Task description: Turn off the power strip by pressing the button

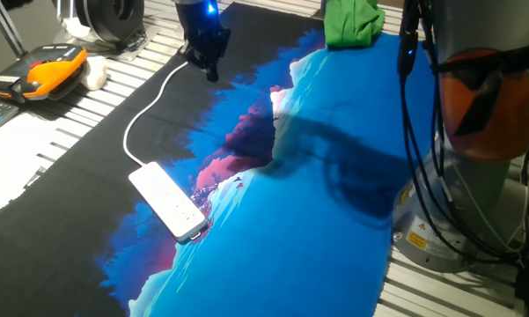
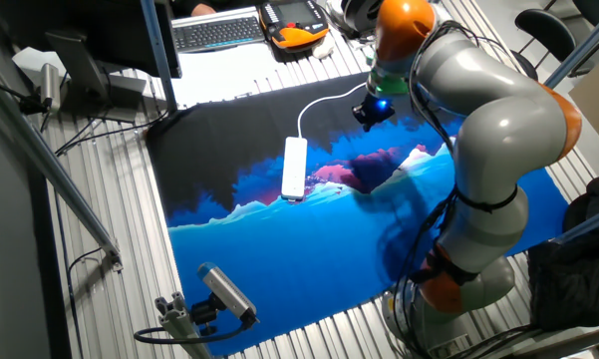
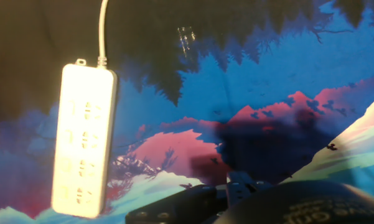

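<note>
Blue-black mountain-print cloth (image 1: 299,229); slim white power strip (image 1: 167,202) lying flat, cord attached; end effector (image 1: 208,63) closed.

One fixed view sits low and close at the table's edge, facing across the printed cloth (image 1: 273,220) beside the arm's base. The other fixed view looks down from higher and farther, apparently the same side. My hand view points steeply down; all three share the power strip (image 1: 167,202).
</note>
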Controlling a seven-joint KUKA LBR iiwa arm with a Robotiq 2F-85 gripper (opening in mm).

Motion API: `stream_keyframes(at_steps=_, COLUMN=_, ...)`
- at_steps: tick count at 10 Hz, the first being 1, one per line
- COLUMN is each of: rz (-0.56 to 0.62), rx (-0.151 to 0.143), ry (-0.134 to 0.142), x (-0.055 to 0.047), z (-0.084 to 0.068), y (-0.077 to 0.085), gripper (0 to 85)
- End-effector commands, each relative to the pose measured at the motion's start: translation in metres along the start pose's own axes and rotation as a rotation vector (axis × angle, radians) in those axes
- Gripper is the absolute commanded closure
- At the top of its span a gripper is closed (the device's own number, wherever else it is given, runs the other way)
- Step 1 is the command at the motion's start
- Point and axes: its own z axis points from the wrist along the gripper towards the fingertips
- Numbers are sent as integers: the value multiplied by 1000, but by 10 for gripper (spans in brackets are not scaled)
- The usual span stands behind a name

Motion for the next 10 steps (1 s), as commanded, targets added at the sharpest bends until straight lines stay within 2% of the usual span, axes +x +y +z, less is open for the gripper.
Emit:
stream_keyframes(at_steps=1, rz=44, rx=16, ry=-22, x=0, z=0, y=1, gripper=850)
stream_keyframes(at_steps=2, rz=117, rx=-38, ry=-11, x=0, z=0, y=1, gripper=850)
stream_keyframes(at_steps=4, rz=177, rx=-41, ry=16, x=0, z=-1, y=4, gripper=850)
stream_keyframes(at_steps=5, rz=210, rx=-60, ry=18, x=0, z=-1, y=14, gripper=850)
stream_keyframes(at_steps=6, rz=260, rx=-105, ry=56, x=0, z=3, y=30, gripper=850)
stream_keyframes(at_steps=7, rz=284, rx=-96, ry=48, x=0, z=7, y=50, gripper=680)
stream_keyframes(at_steps=10, rz=342, rx=-111, ry=47, x=10, z=21, y=119, gripper=680)
